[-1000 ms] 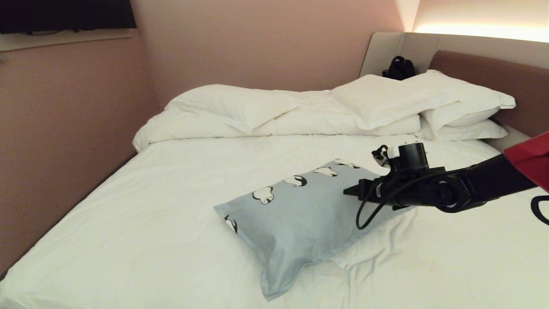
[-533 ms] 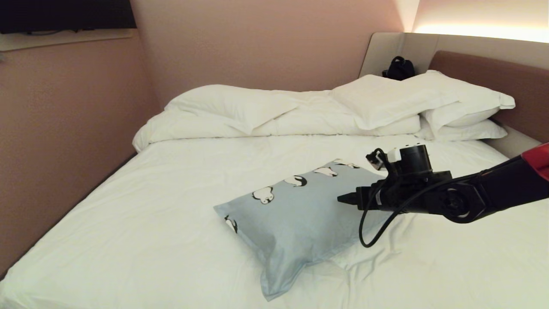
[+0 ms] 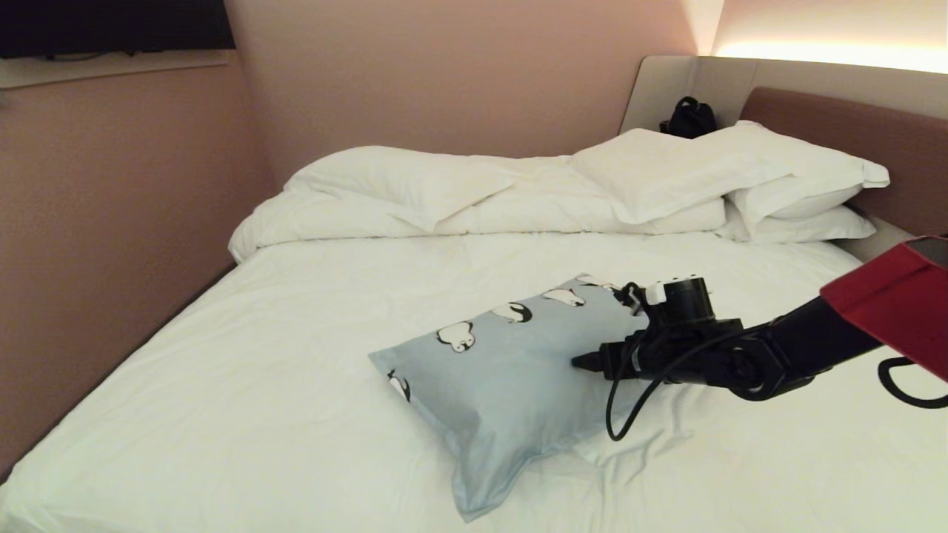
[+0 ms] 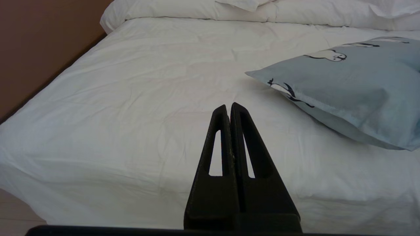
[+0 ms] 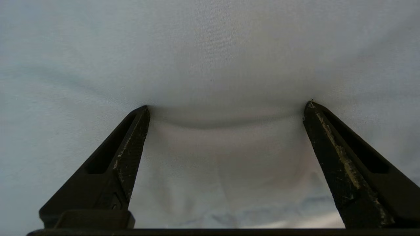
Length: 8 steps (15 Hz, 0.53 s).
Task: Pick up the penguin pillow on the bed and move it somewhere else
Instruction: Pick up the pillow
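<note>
The penguin pillow lies slantwise in the middle of the bed, light blue-grey, with penguins along its far edge. My right gripper reaches in from the right, low over the pillow's right half. In the right wrist view the right gripper is open wide, both fingertips pressed into the pillow's fabric, which dents between them. My left gripper is shut and empty, hanging near the bed's front edge, with the pillow off to one side of it.
White pillows and a folded duvet lie along the far side by the brown headboard. A black bag sits behind them. A pink wall runs along the bed's left side.
My right arm has sunk and reached further left across the pillow, so its fingertips now rest on the fabric. The pillow itself has stayed in place.
</note>
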{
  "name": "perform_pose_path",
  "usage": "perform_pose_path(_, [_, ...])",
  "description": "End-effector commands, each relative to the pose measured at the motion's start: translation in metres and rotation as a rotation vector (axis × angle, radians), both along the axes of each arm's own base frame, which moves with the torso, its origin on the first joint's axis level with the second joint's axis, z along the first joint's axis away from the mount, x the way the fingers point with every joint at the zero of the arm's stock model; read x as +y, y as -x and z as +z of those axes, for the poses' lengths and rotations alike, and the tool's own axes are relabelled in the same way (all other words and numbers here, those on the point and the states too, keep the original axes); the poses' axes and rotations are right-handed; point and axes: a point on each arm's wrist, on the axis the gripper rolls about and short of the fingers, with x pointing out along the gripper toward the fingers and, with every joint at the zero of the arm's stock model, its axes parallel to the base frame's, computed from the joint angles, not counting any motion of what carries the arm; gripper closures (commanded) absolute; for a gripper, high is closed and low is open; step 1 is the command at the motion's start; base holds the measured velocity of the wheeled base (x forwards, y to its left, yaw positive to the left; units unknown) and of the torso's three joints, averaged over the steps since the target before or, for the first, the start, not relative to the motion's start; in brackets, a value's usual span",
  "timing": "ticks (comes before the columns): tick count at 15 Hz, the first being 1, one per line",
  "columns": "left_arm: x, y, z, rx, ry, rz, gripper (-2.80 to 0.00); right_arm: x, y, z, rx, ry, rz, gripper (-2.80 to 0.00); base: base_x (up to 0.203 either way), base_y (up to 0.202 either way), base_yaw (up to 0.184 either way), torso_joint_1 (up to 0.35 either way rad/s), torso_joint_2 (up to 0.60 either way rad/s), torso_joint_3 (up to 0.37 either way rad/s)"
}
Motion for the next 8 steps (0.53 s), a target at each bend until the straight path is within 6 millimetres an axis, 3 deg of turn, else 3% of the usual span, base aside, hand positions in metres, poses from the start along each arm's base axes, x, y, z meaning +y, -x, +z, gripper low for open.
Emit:
perform_pose_path(1, [0.0,0.0,0.0,-0.001,0.001,0.001,0.0,0.003,-0.009,-0.03,0.044,0.006,-0.004,-2.8,0.0,0.0,0.0,0.0,0.0,0.0])
perform_pose_path(8, [0.0,0.0,0.0,-0.001,0.001,0.001,0.0,0.008,-0.018,-0.065,0.117,0.02,-0.006,-2.8,0.0,0.0,0.0,0.0,0.0,0.0])
